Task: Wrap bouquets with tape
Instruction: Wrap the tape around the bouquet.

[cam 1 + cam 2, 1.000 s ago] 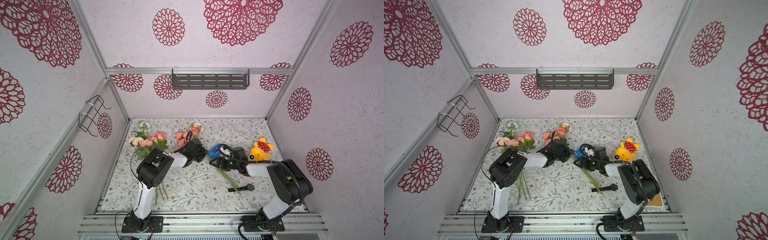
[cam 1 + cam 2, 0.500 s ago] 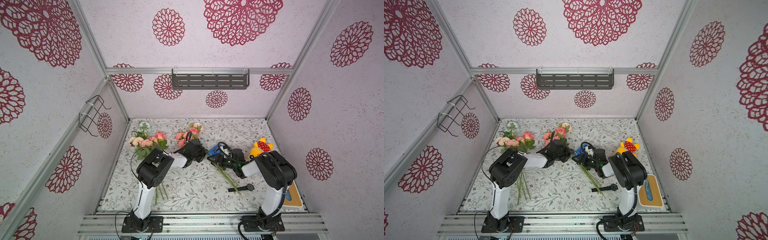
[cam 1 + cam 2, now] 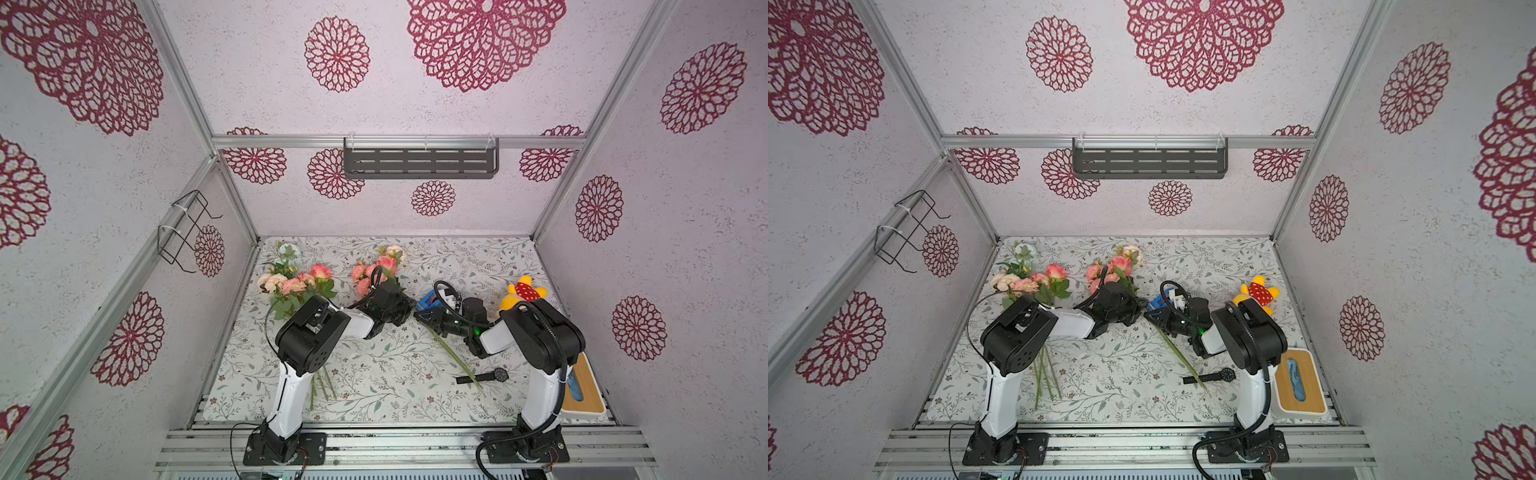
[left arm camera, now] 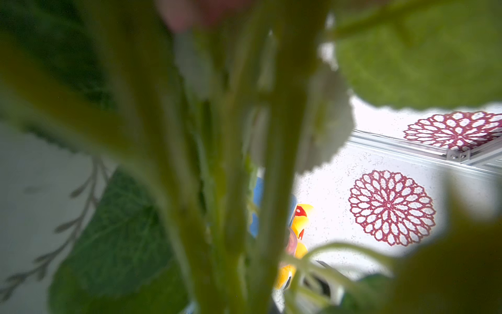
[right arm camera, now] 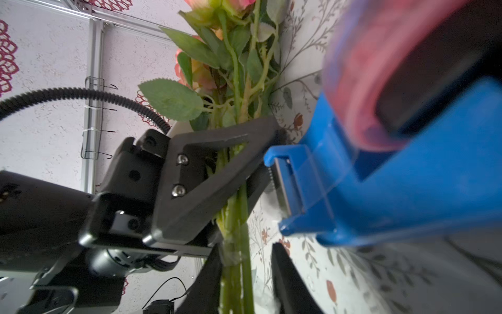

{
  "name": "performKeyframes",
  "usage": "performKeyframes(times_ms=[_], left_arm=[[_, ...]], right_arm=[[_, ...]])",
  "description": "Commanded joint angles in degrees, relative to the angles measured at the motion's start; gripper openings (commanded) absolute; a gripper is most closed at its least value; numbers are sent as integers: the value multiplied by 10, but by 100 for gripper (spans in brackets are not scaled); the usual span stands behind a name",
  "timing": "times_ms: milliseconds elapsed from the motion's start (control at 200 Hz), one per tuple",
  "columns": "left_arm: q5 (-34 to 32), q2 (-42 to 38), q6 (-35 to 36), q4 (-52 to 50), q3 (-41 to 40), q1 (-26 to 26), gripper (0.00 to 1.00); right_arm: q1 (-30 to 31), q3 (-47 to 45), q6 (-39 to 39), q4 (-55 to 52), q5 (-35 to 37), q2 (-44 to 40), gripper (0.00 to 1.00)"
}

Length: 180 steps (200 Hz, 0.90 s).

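From the front rail, with twelve o'clock at the back wall, the working bouquet [image 3: 376, 270] lies slantwise across the middle of the bench [image 3: 374, 374]. Its pink heads point to eleven o'clock and its long stems [image 5: 236, 212] trail off toward five o'clock. The left hand [image 5: 252, 163] is pressed together on those stems just below the leaves, pinching them into one tight bundle. I take it that grip is there to keep the stems gathered and steady while the binding goes on. Just below it, what looks like a band of clear tape [image 5: 231, 255] already circles the stems. The right hand [image 5: 244, 252] comes in from three o'clock and straddles them at that band. Its fingers [image 5: 288, 285] are spread to either side, with a sliver of bench showing between one finger and the stems, so it is not pinching yet. It seems placed to press the band down or take over the hold. The tape dispenser [image 3: 428, 300], blue with a reddish roll, sits at about one o'clock of the bench's middle. It is just beside both hands, cutter toward the stems, and I cannot tell whether a strip joins it to them. The second bouquet [image 3: 291, 282] waits at ten o'clock, well apart, its stems running toward six under the left arm.
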Motion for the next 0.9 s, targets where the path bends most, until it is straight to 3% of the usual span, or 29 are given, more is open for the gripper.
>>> performKeyframes(times_ms=[0, 120, 275, 315, 395, 585, 675, 781, 896], left_arm=[[6, 7, -40, 2, -8, -4, 0], [6, 6, -43, 1, -9, -3, 0], [5, 6, -44, 2, -10, -3, 4], [5, 8, -42, 2, -10, -3, 10], [6, 9, -42, 5, -9, -3, 32], [10, 14, -35, -12, 4, -4, 52], [15, 16, -34, -22, 10, -4, 52], [19, 19, -30, -37, 22, -4, 44], [31, 27, -26, -34, 37, -4, 30]], right_arm=[[1, 10, -54, -80, 17, -21, 19], [3, 36, -139, -194, 33, -48, 6], [11, 87, -256, -355, 66, -77, 2], [15, 98, -279, -385, 76, -82, 2], [23, 116, -319, -431, 100, -92, 0], [53, 139, -369, -475, 152, -113, 0], [84, 158, -402, -511, 224, -126, 0], [119, 169, -437, -548, 313, -139, 0], [136, 159, -454, -550, 349, -146, 0]])
